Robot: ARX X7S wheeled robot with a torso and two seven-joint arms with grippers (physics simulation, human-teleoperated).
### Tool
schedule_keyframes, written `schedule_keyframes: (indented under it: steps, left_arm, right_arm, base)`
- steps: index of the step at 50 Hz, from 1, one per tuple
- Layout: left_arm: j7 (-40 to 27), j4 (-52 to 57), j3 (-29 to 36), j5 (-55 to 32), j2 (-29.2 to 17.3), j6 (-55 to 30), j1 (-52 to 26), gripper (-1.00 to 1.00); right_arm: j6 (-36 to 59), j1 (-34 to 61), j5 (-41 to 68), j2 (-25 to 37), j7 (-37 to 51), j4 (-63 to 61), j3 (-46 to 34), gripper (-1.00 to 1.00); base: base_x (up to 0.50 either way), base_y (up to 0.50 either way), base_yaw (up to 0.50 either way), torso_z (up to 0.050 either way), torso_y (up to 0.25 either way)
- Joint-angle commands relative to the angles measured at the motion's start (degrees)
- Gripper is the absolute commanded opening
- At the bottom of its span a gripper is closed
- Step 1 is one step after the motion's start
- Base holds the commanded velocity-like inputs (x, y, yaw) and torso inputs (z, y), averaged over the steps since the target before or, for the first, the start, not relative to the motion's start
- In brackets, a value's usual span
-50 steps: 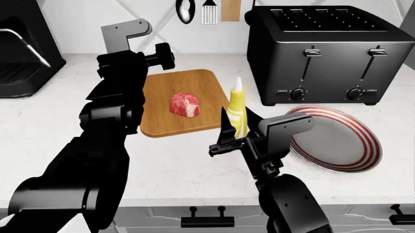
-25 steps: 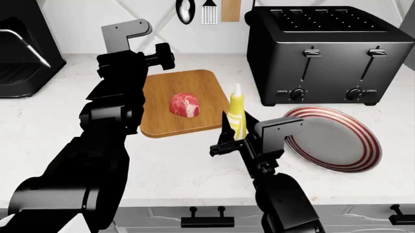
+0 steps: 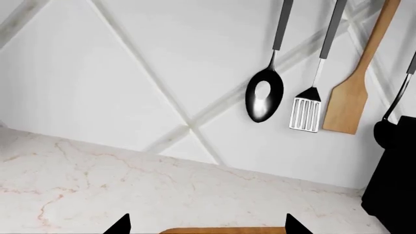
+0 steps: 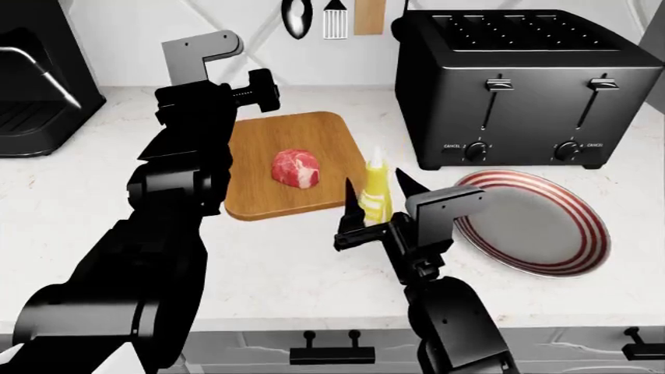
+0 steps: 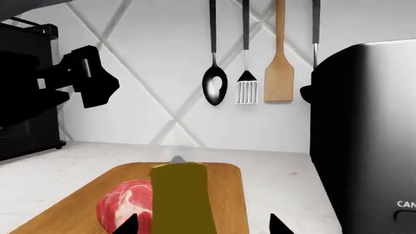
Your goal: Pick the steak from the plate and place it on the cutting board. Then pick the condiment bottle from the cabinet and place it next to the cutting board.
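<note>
Between the two dark pointed fingers of the right end effector (image 4: 372,209) stands the slim yellow squeeze bottle with its pale pointed nozzle (image 4: 375,196), upright; the fingers flank it on either side, but whether they press its walls or stand a little off I cannot tell. Its base is hidden behind the wrist in the head view, so I cannot tell whether it rests on the pale marbled counter (image 4: 291,265) either. If the fingers spread while it hangs above the surface, a tall narrow bottle would likely topple, toward the board or the plate.

Just beyond the end effector and to its left lies the flat rectangular light-brown wooden cutting board with rounded corners (image 4: 322,136), its near right edge close by the bottle. A slight sideways drift could set the bottle's foot on that edge, leaving it tilted or on the board rather than beside it. On the board sits the small rounded chunk of red-pink marbled steak (image 4: 296,168).

To the end effector's right lies the round grey plate with red and white rim stripes (image 4: 584,218), bare; withdrawing carelessly could clip its rim.

Farther off, the left end effector (image 3: 206,225) shows only two dark, well-separated fingertips, holding nothing, over the board's far end.
</note>
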Motion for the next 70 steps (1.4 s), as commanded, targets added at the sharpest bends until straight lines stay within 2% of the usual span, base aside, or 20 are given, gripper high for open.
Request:
schedule_keyframes:
  steps: [1,11,19,36,43,44,46,48,52,55,58,62,66,70]
  left_arm:
    - [-0.1,0.0,0.0,0.0,0.0,0.0,0.0,1.0]
    - [0.0,0.0,-0.2,0.1,0.0,0.0,0.0,1.0]
    - [0.0,0.0,-0.1,0.0,0.0,0.1,0.0,1.0]
    - [-1.0,0.0,-0.9,0.5,0.0,2.0,-0.1,1.0]
    - [3.3,0.1,-4.0,1.4,-0.5,3.7,-7.0,1.0]
    - [3.6,5.6,-3.4,1.2,-0.4,0.5,-5.7,1.0]
    - [2.7,22.7,-1.8,-0.9,-0.6,-16.1,3.3,1.0]
    - [2.5,39.9,-1.2,-3.8,-1.2,-27.0,8.6,1.0]
    - [1.5,74.3,-0.7,-8.5,-2.7,-41.0,15.2,1.0]
    - [0.2,90.4,-0.8,-12.0,-3.7,-49.8,20.5,1.0]
    - [-1.2,102.4,-1.9,-15.0,-4.5,-56.0,25.3,1.0]
    - [-2.1,113.5,-6.8,-20.2,-4.4,-62.0,30.8,1.0]
    - [-2.1,119.4,-10.2,-24.0,-4.3,-65.1,33.8,1.0]
    - [-1.1,122.6,-11.1,-25.0,-5.0,-63.5,38.2,1.0]
  right_arm:
    - [-1.5,-1.5,3.9,0.1,-1.6,6.1,-1.0,1.0]
    - [3.2,-3.6,5.9,2.6,0.6,-6.6,-1.4,1.0]
    - [12.9,-4.2,7.9,7.1,6.0,-29.8,-1.7,1.0]
    - [22.1,-4.2,11.6,12.2,12.7,-51.1,0.4,1.0]
    - [24.5,-5.4,15.5,14.8,14.9,-58.2,3.7,1.0]
    - [24.7,-5.5,15.8,15.1,15.2,-59.0,4.1,1.0]
    - [25.0,-5.7,16.6,15.8,15.7,-60.4,4.9,1.0]
    - [25.0,-6.2,17.2,16.4,16.3,-62.0,6.0,1.0]
    - [25.0,-6.7,18.8,17.5,16.8,-64.4,7.4,1.0]
    - [24.0,-7.2,20.2,17.8,16.2,-65.2,8.3,1.0]
    - [23.6,-7.0,21.2,18.3,15.9,-66.0,8.8,1.0]
    - [22.6,-7.1,22.1,18.6,14.9,-65.7,9.2,1.0]
    - [22.1,-7.1,22.2,18.8,14.2,-65.3,9.0,1.0]
    - [20.5,-8.1,21.9,18.7,13.3,-64.0,9.6,1.0]
  base:
    - [0.0,0.0,0.0,0.0,0.0]
    - [0.0,0.0,0.0,0.0,0.0]
    - [0.0,0.0,0.0,0.0,0.0]
    - [0.0,0.0,0.0,0.0,0.0]
    - [0.0,0.0,0.0,0.0,0.0]
    - [0.0,0.0,0.0,0.0,0.0]
    - [0.0,0.0,0.0,0.0,0.0]
    - [0.0,0.0,0.0,0.0,0.0]
    - [0.0,0.0,0.0,0.0,0.0]
    - [0.0,0.0,0.0,0.0,0.0]
    - [0.0,0.0,0.0,0.0,0.0]
    - [0.0,0.0,0.0,0.0,0.0]
    - [0.0,0.0,0.0,0.0,0.0]
    - [0.0,0.0,0.0,0.0,0.0]
